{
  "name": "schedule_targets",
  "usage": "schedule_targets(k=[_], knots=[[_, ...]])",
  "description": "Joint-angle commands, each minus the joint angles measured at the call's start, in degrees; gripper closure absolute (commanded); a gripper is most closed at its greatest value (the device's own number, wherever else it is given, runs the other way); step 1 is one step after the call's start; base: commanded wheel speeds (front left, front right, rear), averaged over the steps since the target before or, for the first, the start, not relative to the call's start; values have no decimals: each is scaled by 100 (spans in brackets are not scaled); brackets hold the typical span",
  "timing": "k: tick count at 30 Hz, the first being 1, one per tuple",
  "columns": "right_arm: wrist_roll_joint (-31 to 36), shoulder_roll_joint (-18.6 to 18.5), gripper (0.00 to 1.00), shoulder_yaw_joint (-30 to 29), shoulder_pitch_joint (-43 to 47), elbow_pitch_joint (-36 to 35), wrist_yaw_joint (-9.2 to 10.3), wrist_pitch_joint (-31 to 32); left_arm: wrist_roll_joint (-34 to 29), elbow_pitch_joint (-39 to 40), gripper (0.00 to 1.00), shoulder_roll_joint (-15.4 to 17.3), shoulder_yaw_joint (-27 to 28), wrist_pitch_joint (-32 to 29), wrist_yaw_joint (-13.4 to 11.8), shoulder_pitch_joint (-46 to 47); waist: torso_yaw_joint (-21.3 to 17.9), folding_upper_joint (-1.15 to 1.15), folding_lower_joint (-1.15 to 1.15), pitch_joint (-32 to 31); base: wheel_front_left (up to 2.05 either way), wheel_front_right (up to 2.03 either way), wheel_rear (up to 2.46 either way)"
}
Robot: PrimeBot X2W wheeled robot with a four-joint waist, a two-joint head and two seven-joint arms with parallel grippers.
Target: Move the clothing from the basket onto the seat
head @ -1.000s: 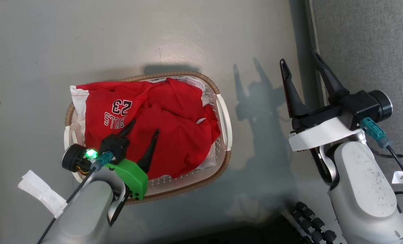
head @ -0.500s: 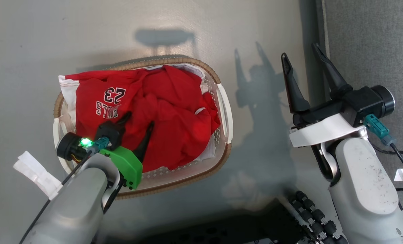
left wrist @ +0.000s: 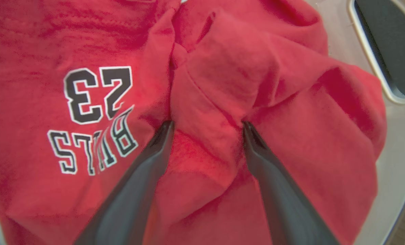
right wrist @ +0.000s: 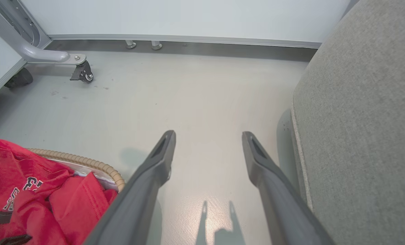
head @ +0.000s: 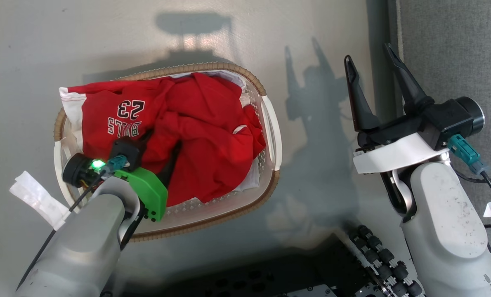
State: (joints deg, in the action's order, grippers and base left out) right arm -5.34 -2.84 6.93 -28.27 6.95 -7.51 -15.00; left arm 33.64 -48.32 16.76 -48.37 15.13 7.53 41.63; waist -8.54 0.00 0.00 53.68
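Laundry run at its opening stage: the clothing, two red sports pieces, one printed with a black-and-white "23", lies heaped in the basket on the grey floor at the left of the scene, a white-trimmed edge draped over the basket's left rim. The left gripper is down in the pile, near the lettering, its two dark fingers spread apart and pressed into the cloth on either side of a raised fold; the wrist view shows the tips dimpling the fabric but not pinching it, so nothing is grasped. The right gripper hangs unclenched and empty above bare floor, between the basket and the seat, whose grey cushion edge runs along the far right. By these pictures no garment has left the basket, and the job looks barely begun: what is left appears to be closing on the fold, lifting it free, carrying it right to the seat, then returning for the second piece.
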Motion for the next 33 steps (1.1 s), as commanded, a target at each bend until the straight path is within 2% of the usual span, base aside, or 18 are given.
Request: schedule_targets(k=[1, 2, 3, 14, 33], knots=[[-51, -15, 0, 4, -54, 14, 4, -27, 116, -111, 5, -17, 2, 3, -9, 82, -5, 0, 0, -17, 0, 0, 0], [-63, -13, 0, 7, -54, 26, 4, -27, 145, -107, 71, -32, -37, 2, -9, 91, -10, 0, 0, -29, 0, 0, 0], [-81, -14, 0, 7, -53, 47, 4, -27, 233, -112, 100, -44, -81, 3, -8, 77, -14, 0, 0, -49, 0, 0, 0], [-138, -16, 0, -15, 55, 176, 4, -27, 684, -144, 100, -7, -372, 3, -8, -138, -3, 0, 0, -619, 0, 0, 0], [-143, -16, 0, -177, 653, 639, 5, -28, 490, 129, 100, -200, 205, 3, -9, -1416, 244, 0, 0, -2410, 0, 0, 0]])
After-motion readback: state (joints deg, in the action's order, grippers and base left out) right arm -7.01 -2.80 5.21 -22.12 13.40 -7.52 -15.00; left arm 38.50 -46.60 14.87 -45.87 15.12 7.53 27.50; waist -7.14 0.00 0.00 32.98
